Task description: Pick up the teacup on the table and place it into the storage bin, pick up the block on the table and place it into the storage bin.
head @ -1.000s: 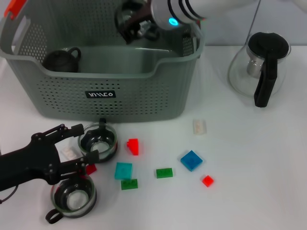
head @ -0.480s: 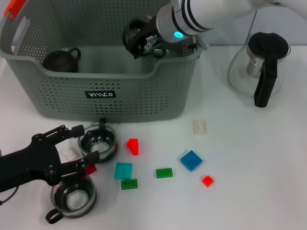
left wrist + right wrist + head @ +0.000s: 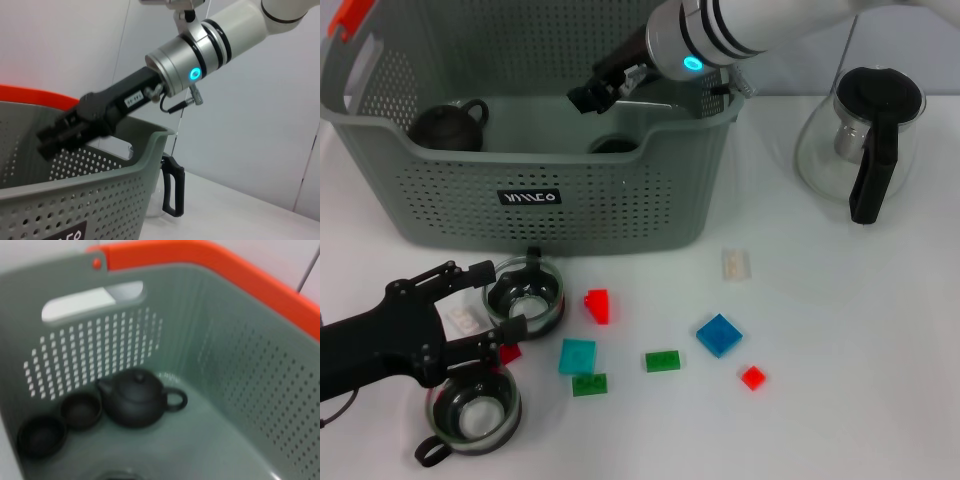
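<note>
White tabletop (image 3: 860,330), plain pale wall (image 3: 75,45) behind, thin vertical panel seams

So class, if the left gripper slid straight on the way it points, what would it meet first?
Most likely not the nearer glass cup: the left gripper points level, above it, though depth is uncertain.

Mostly hidden behind the storage bin (image 3: 570,190) front wall: a dark teacup (image 3: 613,146), only its rim showing. Cut off by the head view's edge: the left gripper (image 3: 485,300) arm. Blurred in the right wrist view: a rim (image 3: 112,475) at the frame's edge.
</note>
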Action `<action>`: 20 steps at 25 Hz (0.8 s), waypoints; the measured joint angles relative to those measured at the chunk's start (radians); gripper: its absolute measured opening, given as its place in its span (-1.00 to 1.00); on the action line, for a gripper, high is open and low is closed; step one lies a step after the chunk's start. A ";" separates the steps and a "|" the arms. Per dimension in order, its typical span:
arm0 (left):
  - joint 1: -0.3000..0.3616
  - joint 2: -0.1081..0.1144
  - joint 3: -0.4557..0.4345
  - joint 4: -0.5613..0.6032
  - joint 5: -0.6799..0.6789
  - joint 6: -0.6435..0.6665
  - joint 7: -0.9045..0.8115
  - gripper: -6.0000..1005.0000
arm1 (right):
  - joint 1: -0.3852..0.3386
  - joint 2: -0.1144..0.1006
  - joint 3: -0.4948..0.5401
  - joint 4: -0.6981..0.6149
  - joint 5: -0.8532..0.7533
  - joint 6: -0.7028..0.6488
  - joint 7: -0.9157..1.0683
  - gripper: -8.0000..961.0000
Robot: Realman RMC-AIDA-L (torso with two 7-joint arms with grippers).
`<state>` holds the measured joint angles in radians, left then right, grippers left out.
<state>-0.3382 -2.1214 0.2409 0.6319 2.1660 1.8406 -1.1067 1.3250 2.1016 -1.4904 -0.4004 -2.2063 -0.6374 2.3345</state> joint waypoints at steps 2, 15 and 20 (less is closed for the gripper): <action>0.001 0.000 0.000 0.000 0.000 -0.001 0.002 0.63 | -0.044 0.000 0.029 -0.079 0.008 0.000 -0.004 -0.14; 0.001 0.001 -0.001 0.003 0.000 -0.002 0.000 0.63 | -0.542 -0.006 0.307 -0.535 0.757 -0.505 -0.596 0.03; -0.011 0.005 -0.002 0.001 0.000 -0.008 -0.001 0.63 | -0.599 -0.031 0.388 -0.546 0.772 -0.709 -0.627 0.03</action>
<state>-0.3495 -2.1163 0.2392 0.6332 2.1660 1.8331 -1.1072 0.7261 2.0708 -1.1024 -0.9468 -1.4342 -1.3466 1.7071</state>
